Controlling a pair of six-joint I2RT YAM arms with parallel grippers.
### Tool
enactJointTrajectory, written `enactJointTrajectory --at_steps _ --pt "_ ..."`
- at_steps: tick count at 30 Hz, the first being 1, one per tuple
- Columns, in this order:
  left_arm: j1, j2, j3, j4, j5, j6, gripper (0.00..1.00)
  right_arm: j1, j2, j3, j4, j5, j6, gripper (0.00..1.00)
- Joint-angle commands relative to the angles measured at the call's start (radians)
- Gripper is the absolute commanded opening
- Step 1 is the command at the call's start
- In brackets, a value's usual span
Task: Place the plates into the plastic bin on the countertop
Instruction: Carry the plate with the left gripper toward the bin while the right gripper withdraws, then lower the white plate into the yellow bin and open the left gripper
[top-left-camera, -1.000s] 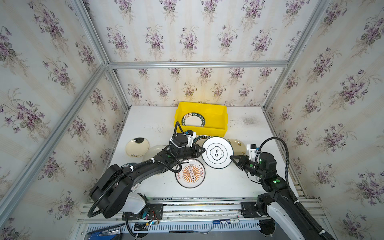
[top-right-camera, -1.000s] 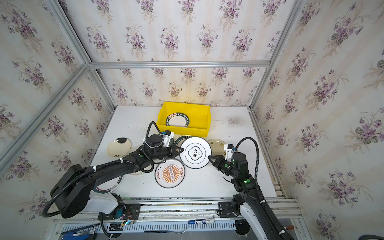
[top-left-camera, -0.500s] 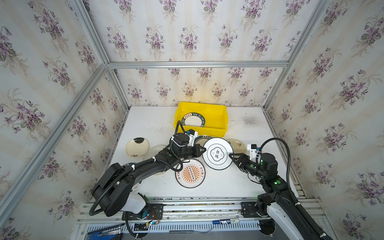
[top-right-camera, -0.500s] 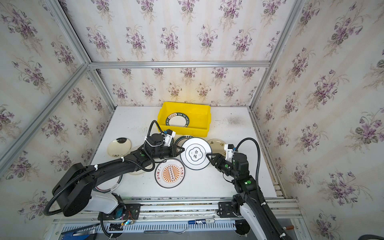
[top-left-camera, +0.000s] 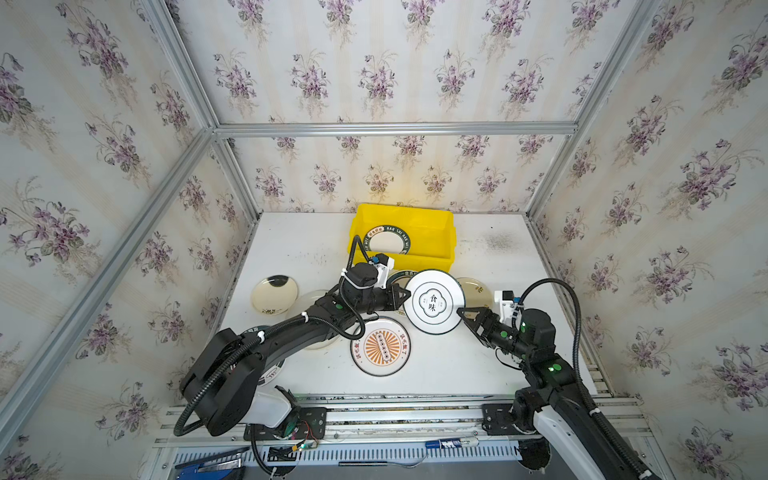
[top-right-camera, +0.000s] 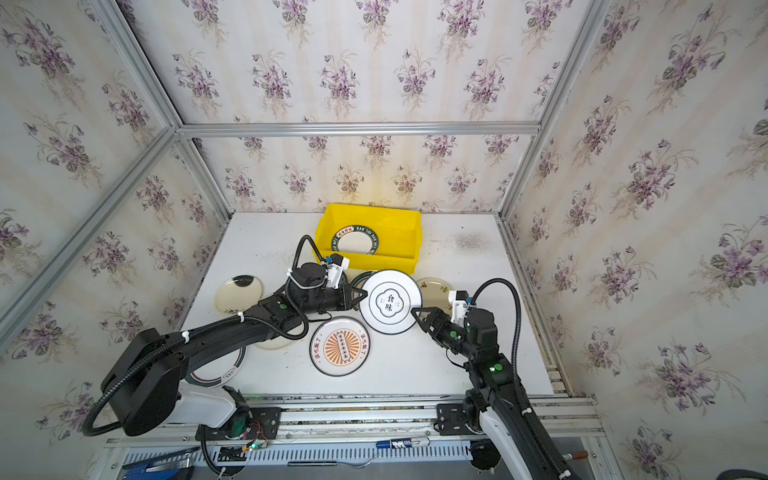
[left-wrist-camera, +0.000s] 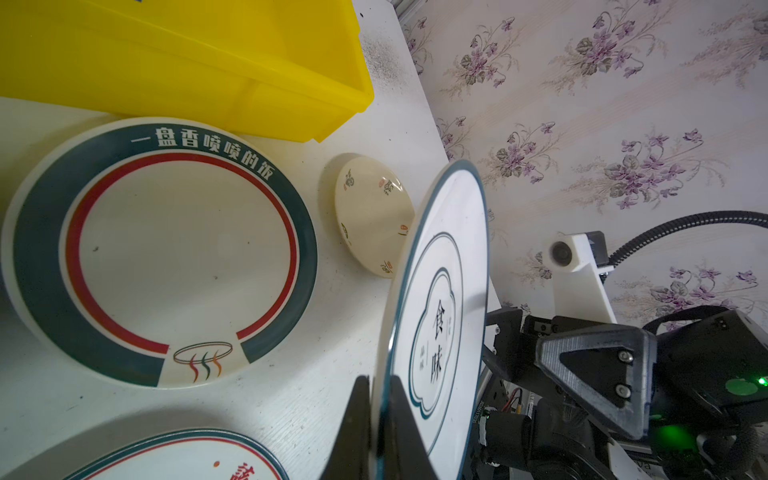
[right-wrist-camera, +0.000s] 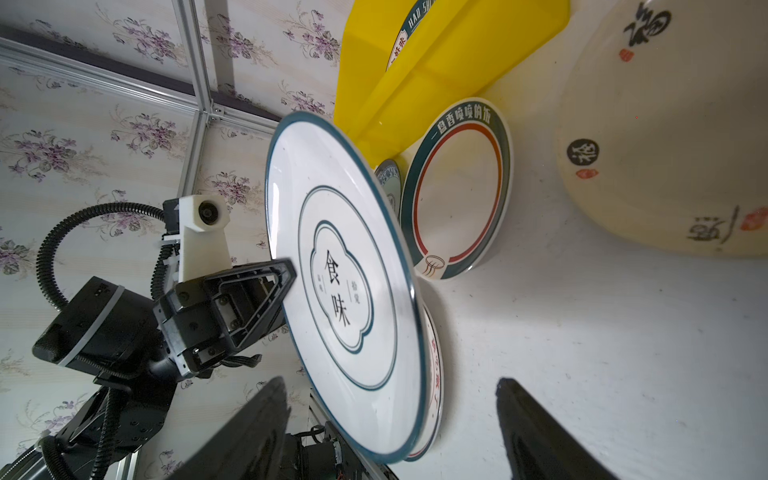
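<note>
A white plate with a teal rim and black characters (top-left-camera: 434, 301) (top-right-camera: 390, 301) (left-wrist-camera: 440, 324) (right-wrist-camera: 345, 291) hangs tilted above the countertop (top-left-camera: 457, 365). My left gripper (top-left-camera: 405, 295) (top-right-camera: 361, 296) (left-wrist-camera: 378, 382) is shut on its left edge. My right gripper (top-left-camera: 461, 313) (top-right-camera: 415, 313) (right-wrist-camera: 390, 380) is open at the opposite edge, jaws wide on either side of the rim without touching it. The yellow plastic bin (top-left-camera: 432, 257) (top-right-camera: 374, 259) (left-wrist-camera: 166, 62) (right-wrist-camera: 436, 62) stands just behind, holding a dark-green-rimmed plate (top-left-camera: 386, 241).
On the countertop lie an orange sunburst plate (top-left-camera: 381, 347), a green-and-red-ringed plate (left-wrist-camera: 158, 249) (right-wrist-camera: 457, 187) by the bin's front wall, a cream plate (top-left-camera: 274, 294) at left, another cream plate (top-left-camera: 473, 289) near my right arm, and a plate (top-right-camera: 216, 368) under the left arm.
My right gripper was shut on the plate's right edge and has opened, letting go. The left gripper keeps its hold and the plate has hardly moved.
</note>
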Motion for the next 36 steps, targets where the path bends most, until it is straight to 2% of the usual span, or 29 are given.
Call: enactJointTrajectory --at_steps 1,5,7,13,19,24,36 --pt "0.005 -0.011 0.013 0.025 -0.006 0.005 0.0 0.002 -0.005 0.0 0.025 -0.009 0.006 0.81" --pt "0.028 -0.019 0.039 0.015 -0.02 0.012 0.0 0.0 -0.019 -0.008 0.023 -0.006 0.008 0.81" --pt "0.043 -0.016 0.062 0.009 -0.029 0.024 0.0 0.0 -0.025 -0.014 0.034 -0.012 0.009 0.77" --pt "0.11 0.037 0.188 -0.026 -0.054 0.061 0.0 0.0 -0.017 -0.024 0.049 -0.026 0.016 0.78" --pt "0.14 0.117 0.361 -0.128 -0.187 0.176 0.0 -0.001 -0.038 -0.008 -0.028 -0.012 -0.023 0.78" --pt "0.198 0.229 0.5 -0.18 -0.277 0.237 0.0 -0.001 -0.079 -0.006 -0.081 0.002 -0.045 0.78" --pt "0.312 0.5 0.761 -0.262 -0.25 0.243 0.0 -0.001 -0.123 0.006 -0.181 0.04 -0.072 0.78"
